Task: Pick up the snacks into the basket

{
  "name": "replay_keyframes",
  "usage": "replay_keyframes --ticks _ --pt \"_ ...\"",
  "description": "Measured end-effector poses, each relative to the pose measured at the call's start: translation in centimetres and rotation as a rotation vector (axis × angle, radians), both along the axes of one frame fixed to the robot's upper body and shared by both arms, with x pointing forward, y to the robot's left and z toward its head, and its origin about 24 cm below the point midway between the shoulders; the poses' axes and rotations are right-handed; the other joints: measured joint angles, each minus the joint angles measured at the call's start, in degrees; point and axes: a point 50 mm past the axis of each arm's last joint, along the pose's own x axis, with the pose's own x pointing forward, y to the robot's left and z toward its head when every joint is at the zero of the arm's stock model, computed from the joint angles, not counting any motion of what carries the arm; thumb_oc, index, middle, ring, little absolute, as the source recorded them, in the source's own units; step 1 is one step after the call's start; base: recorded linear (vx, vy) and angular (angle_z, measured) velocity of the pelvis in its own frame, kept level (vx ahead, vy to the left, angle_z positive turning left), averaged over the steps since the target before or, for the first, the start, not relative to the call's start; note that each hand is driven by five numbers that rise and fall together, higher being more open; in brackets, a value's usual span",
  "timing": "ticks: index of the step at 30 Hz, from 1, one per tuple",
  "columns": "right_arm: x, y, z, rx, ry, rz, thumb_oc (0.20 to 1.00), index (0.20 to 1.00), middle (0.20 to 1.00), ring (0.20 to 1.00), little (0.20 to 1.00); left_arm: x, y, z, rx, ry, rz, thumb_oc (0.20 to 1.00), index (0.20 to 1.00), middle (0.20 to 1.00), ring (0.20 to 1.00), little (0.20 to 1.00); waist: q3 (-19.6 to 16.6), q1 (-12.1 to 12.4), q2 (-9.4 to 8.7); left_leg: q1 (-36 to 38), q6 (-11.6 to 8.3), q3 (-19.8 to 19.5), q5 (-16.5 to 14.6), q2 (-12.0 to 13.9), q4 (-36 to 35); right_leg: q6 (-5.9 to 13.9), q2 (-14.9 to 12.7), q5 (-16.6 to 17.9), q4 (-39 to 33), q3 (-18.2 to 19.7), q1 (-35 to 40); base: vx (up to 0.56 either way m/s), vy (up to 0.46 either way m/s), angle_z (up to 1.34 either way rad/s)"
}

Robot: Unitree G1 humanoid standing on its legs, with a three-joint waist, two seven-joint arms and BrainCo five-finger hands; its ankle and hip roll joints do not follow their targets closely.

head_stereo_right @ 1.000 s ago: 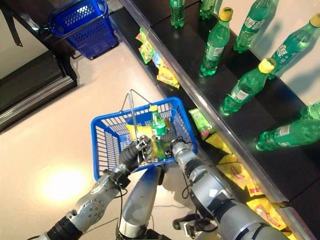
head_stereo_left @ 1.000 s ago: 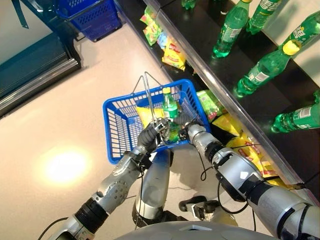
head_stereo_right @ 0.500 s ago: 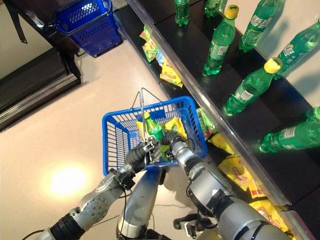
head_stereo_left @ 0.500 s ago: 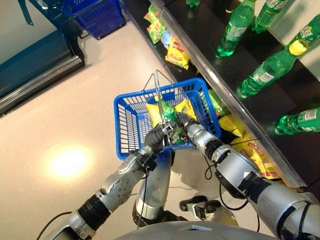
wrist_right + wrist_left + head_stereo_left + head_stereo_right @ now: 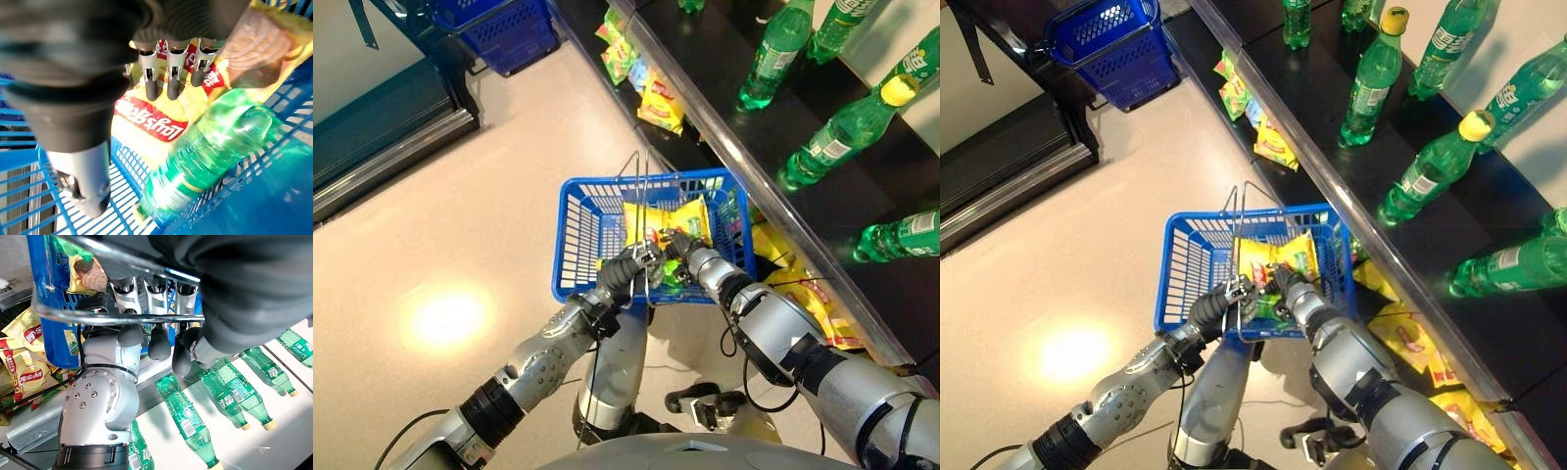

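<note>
Blue basket (image 5: 578, 245) hangs by its wire handle (image 5: 1234, 250) beside the dark shelf (image 5: 1332, 147), snacks and a bottle already inside.

The left hand (image 5: 625, 274) has its fingers curled round the handle; the right hand (image 5: 1291, 286) reaches over the near rim, fingers straight and relaxed above a yellow snack bag (image 5: 156, 122), holding nothing. That bag lies in the basket's shelf-side half, touching a green bottle (image 5: 210, 147). Such bags look light, soft, slick and crushable, so a pinch at a crimped edge seems safest. More snack packets (image 5: 656, 103) lie under the shelf's front edge; upright green bottles (image 5: 1363, 78) on top and the basket wall crowd any reach. A second basket (image 5: 1116, 44) stands well apart.
</note>
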Motion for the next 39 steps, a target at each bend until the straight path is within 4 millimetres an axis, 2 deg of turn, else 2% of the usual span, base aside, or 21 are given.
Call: replay_keyframes --ticks 4,9,12,14,15,17,19,20,22,23,24,25,26,27,31,33,35,36,37,38,39 --pt "0.1 -0.3 0.1 0.021 -0.008 -0.036 1.0 1.0 1.0 1.0 1.0 0.0 0.0 0.0 0.001 0.003 0.004 0.2 0.2 0.2 0.2 0.2 0.0 -0.4 -0.02 0.0 0.04 0.2 0.0 0.1 0.2 0.05 -0.3 0.0 0.2 0.1 0.0 0.0 0.0 0.0" --pt "0.5 0.2 0.8 0.05 -0.049 -0.047 1.0 1.0 1.0 1.0 1.0 0.2 0.3 0.1 0.004 0.002 0.027 0.2 0.2 0.2 0.2 0.2 0.0 -2.7 -0.05 0.1 0.21 0.4 -0.1 0.2 0.7 0.18 -0.8 0.1 0.7 0.4 -0.1 0.01 0.025 -0.02" --pt "0.7 1.6 1.8 0.146 -0.13 -0.022 1.0 1.0 1.0 1.0 1.0 0.3 1.5 -0.2 -0.002 0.01 0.107 0.2 0.2 0.2 0.2 0.2 -0.1 -3.0 -0.26 0.6 0.46 1.7 -0.5 1.2 1.0 0.08 -0.6 0.4 0.9 2.2 -1.0 0.0 0.042 -0.24" --pt "0.4 2.2 2.0 0.211 -0.156 -0.009 1.0 1.0 1.0 1.0 1.0 0.3 2.3 -0.3 -0.005 0.014 0.158 0.2 0.2 0.2 0.2 0.2 -0.2 -4.8 -0.56 1.0 0.34 2.0 -0.3 1.8 1.4 0.13 -0.6 0.7 0.7 2.5 -1.4 0.0 0.031 -0.29" --pt "-0.5 3.4 2.3 0.306 -0.206 0.042 1.0 1.0 1.0 1.0 1.0 0.3 3.7 -0.6 -0.018 0.022 0.244 0.2 0.2 0.2 0.2 0.2 -0.5 -5.8 -1.26 1.4 0.26 2.9 -0.6 2.2 1.6 0.13 -0.6 0.9 0.7 3.3 -1.4 0.01 0.036 -0.29" --pt "-1.3 3.8 1.8 0.362 -0.197 0.041 1.0 1.0 1.0 1.0 1.0 0.4 4.8 -0.7 0.002 0.014 0.305 0.2 0.2 0.2 0.2 0.2 -0.7 -6.4 -1.68 2.2 0.07 3.6 -1.0 2.7 1.5 0.02 -0.6 1.1 0.7 4.1 -1.5 0.02 0.044 -0.31" --pt "-2.9 4.0 1.4 0.444 -0.206 0.067 1.0 1.0 1.0 1.0 1.0 0.2 6.2 -1.2 0.006 0.03 0.381 0.2 0.2 0.2 0.2 0.2 -1.4 -8.9 -2.75 2.6 0.05 4.8 -1.0 3.4 1.2 -0.18 -0.5 1.4 0.4 4.7 -2.2 0.03 0.03 -0.29" --pt "-4.2 3.9 0.8 0.492 -0.191 0.084 1.0 1.0 1.0 1.0 1.0 -0.1 7.2 -1.8 0.036 0.045 0.426 0.2 0.2 0.2 0.2 0.2 -1.7 -9.0 -3.35 3.3 -0.11 5.3 -1.2 3.7 0.9 -0.17 -0.4 1.8 0.0 4.9 -1.7 0.04 0.018 -0.4" --pt "-5.7 2.7 -1.1 0.519 -0.122 0.052 1.0 1.0 1.0 1.0 1.0 -0.6 8.3 -3.0 0.077 0.082 0.479 0.2 0.2 0.2 0.2 0.2 -2.1 -9.7 -4.12 5.1 -0.31 6.4 -1.3 4.3 0.8 -0.24 -0.1 2.4 -0.9 5.2 -0.7 0.05 0.026 -0.36" --pt "-6.3 1.6 -1.6 0.511 -0.114 0.056 1.0 1.0 1.0 1.0 1.0 -0.8 9.0 -3.6 0.11 0.096 0.502 0.2 0.2 0.2 0.2 0.2 -2.4 -10.4 -4.54 5.9 -0.4 6.6 -1.3 4.9 0.4 -0.29 0.4 2.7 -1.7 5.1 -0.1 0.03 0.024 -0.12" --pt "-6.6 1.5 -1.6 0.517 -0.113 0.065 1.0 1.0 1.0 1.0 1.0 -1.1 9.4 -3.9 0.126 0.104 0.518 0.2 0.2 0.2 0.2 0.2 -2.6 -10.7 -4.79 6.2 -0.41 6.6 -1.3 4.8 0.1 -0.23 0.5 2.7 -1.9 4.9 0.2 0.02 0.016 -0.06" --pt "-6.9 0.2 -1.9 0.513 -0.109 0.05 1.0 1.0 1.0 1.0 1.0 -1.5 9.9 -4.4 0.138 0.123 0.538 0.2 0.2 0.2 0.2 0.2 -3.2 -11.6 -5.8 6.5 -0.46 6.8 -1.4 5.0 -0.3 -0.28 0.4 2.9 -2.2 5.0 0.1 0.04 0.027 -0.04" --pt "-7.2 -0.1 -2.0 0.518 -0.109 0.049 1.0 1.0 1.0 1.0 1.0 -1.8 10.2 -4.6 0.141 0.132 0.549 0.2 0.2 0.2 0.2 0.2 -3.4 -11.3 -6.11 6.6 -0.47 6.8 -1.4 4.9 -0.4 -0.2 0.5 3.0 -2.4 5.0 0.2 0.04 0.032 -0.11" --pt "-7.5 -1.5 -2.5 0.504 -0.097 0.027 1.0 1.0 1.0 1.0 1.0 -1.9 10.3 -4.8 0.144 0.138 0.55 0.2 0.2 0.2 0.2 0.2 -3.6 -12.5 -6.6 6.6 -0.53 7.1 -1.5 5.2 -0.3 -0.29 0.5 3.3 -2.7 5.2 0.1 0.05 0.043 -0.08" --pt "-8.6 -3.0 -2.6 0.613 -0.083 -0.024 1.0 1.0 1.0 1.0 1.0 -2.4 11.6 -6.0 0.158 0.182 0.605 0.2 0.2 0.2 0.2 0.2 -4.2 -12.8 -6.65 8.9 -0.31 8.1 -1.4 5.0 -1.7 0.31 1.1 5.0 -5.6 5.1 2.2 0.03 0.034 -0.09" --pt "-9.0 -3.3 -2.7 0.669 -0.068 -0.046 1.0 1.0 1.0 1.0 1.0 -2.8 12.3 -6.5 0.166 0.202 0.636 0.2 0.2 0.2 0.2 0.2 -4.8 -14.0 -6.92 9.1 -0.32 8.3 -1.7 4.8 -2.2 0.47 1.1 5.6 -6.3 5.3 2.3 0.03 0.051 -0.09" --pt "-10.5 -3.9 -3.4 0.771 -0.03 -0.099 1.0 1.0 1.0 1.0 1.0 -3.1 12.7 -7.8 0.194 0.237 0.669 0.2 0.2 0.2 0.2 0.2 -5.5 -15.6 -6.91 10.4 0.11 9.6 -1.9 4.9 -2.5 0.78 1.3 6.8 -8.0 6.1 2.9 0.03 0.044 -0.2" --pt "-10.7 -4.0 -3.6 0.783 -0.022 -0.102 1.0 1.0 1.0 1.0 1.0 -3.3 12.8 -8.1 0.199 0.252 0.673 0.2 0.2 0.2 0.2 0.2 -5.5 -15.4 -6.88 11.0 0.2 9.8 -2.0 4.9 -2.6 0.93 1.3 7.1 -8.4 6.3 3.4 0.02 0.031 -0.24" --pt "-11.7 -4.4 -4.5 0.798 0.012 -0.134 1.0 1.0 1.0 1.0 1.0 -3.5 12.9 -8.8 0.205 0.279 0.68 0.2 0.2 0.2 0.2 0.2 -6.3 -16.9 -7.19 11.4 0.01 10.0 -2.6 4.9 -2.7 0.93 1.3 7.4 -9.3 6.4 3.7 0.01 0.02 -0.11" --pt "-12.0 -4.5 -4.7 0.804 0.023 -0.141 1.0 1.0 1.0 1.0 1.0 -3.8 13.0 -9.2 0.213 0.293 0.689 0.2 0.2 0.2 0.2 0.2 -6.9 -16.7 -7.08 11.5 0.02 10.1 -2.6 4.8 -3.0 0.96 1.5 7.7 -9.7 6.5 4.0 0.03 0.032 -0.16" --pt "-12.6 -4.8 -5.2 0.807 0.042 -0.161 1.0 1.0 1.0 1.0 1.0 -4.1 13.3 -10.0 0.235 0.32 0.709 0.2 0.2 0.2 0.2 0.2 -7.4 -17.7 -7.2 12.4 0.09 10.9 -2.6 4.8 -3.4 1.09 1.6 8.3 -10.7 6.7 4.4 0.03 0.022 -0.18"
